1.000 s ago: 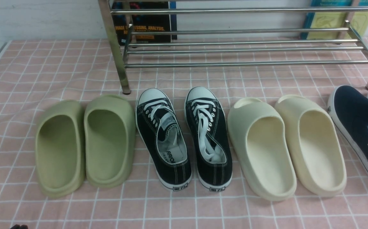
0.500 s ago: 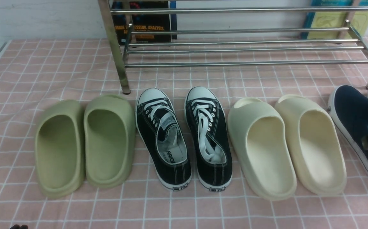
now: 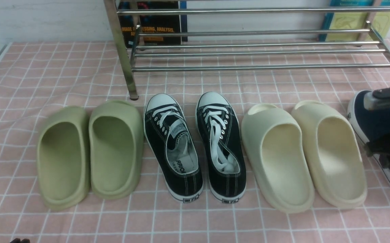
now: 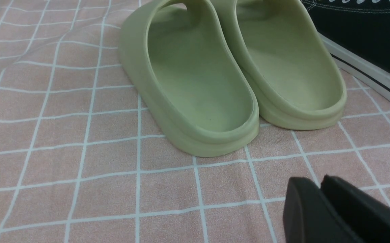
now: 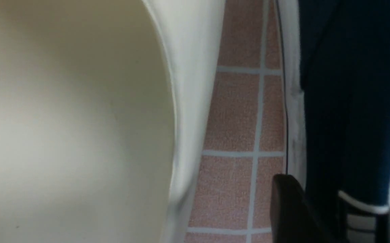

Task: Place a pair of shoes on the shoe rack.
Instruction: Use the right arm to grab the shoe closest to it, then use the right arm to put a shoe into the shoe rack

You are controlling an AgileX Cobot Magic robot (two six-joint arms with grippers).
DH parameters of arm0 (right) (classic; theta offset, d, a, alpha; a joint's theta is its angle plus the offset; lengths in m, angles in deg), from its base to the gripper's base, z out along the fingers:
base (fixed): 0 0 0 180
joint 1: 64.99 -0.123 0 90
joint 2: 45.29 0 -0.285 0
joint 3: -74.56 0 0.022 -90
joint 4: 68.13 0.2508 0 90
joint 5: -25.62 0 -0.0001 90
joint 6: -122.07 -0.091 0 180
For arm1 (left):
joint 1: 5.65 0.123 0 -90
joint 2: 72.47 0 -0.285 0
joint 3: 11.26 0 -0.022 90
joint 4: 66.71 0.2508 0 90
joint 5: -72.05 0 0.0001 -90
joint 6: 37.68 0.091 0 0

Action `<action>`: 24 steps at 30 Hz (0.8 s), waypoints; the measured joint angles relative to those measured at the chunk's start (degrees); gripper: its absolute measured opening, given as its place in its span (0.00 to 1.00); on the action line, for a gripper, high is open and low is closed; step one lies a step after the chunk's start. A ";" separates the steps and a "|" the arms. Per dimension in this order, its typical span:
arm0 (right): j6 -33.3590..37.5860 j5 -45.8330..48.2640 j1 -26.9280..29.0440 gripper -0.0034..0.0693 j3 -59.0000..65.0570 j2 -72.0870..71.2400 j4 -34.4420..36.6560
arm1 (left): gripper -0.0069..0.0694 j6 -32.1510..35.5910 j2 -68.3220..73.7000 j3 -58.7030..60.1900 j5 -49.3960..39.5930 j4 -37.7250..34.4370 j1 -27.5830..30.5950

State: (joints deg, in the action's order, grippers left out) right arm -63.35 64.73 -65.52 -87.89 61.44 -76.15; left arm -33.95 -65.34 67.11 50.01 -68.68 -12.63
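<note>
Cream clog [image 5: 195, 101] close beside tool [image 5: 336, 206]

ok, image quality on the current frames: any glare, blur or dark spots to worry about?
Front view: mostly crisp, bright streaks along the chrome shoe rack, right gripper dark and low in detail. Left wrist view: green clogs evenly lit and sharp. Right wrist view: dimmer and soft, navy shoe nearly black in places, a pale sheen on the cream clog's rim.
</note>
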 joint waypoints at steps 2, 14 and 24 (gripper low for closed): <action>0.04 -0.14 0.00 0.27 -0.07 0.55 -0.45 | 0.22 0.00 0.00 0.00 0.00 0.00 0.00; 3.45 6.77 -0.06 0.08 -3.16 -5.95 0.98 | 0.24 0.00 0.00 0.00 0.00 0.00 0.00; 14.34 9.10 -0.06 0.08 -18.31 -1.10 13.79 | 0.26 0.00 0.00 0.00 0.00 0.00 0.00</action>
State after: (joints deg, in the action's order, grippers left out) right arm -49.01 73.82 -65.58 -106.20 60.34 -62.37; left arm -33.95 -65.34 67.11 50.01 -68.68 -12.63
